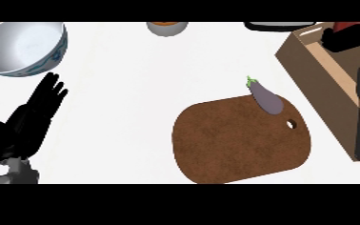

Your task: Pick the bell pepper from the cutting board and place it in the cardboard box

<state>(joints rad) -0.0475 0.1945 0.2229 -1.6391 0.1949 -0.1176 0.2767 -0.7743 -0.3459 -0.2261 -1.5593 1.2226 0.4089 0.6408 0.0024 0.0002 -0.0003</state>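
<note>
No bell pepper shows on the brown rounded wooden cutting board in the lower right of the frame; the only vegetable there is a small purple eggplant with a green stem, lying on the board's upper right edge, its stem tip reaching onto the white counter. Something red and dark sits at the upper right corner, inside the open tan cardboard box along the right edge; I cannot tell whether that is the pepper or the right hand holding it. The black left hand rests at the left edge, fingers straight and slightly apart, holding nothing. Above it, upper left, stands a white bowl with a blue pattern; an orange-filled cup and a dark object sit along the top. The risk from here is that a release above the box's near wall lets the item fall outside
</note>
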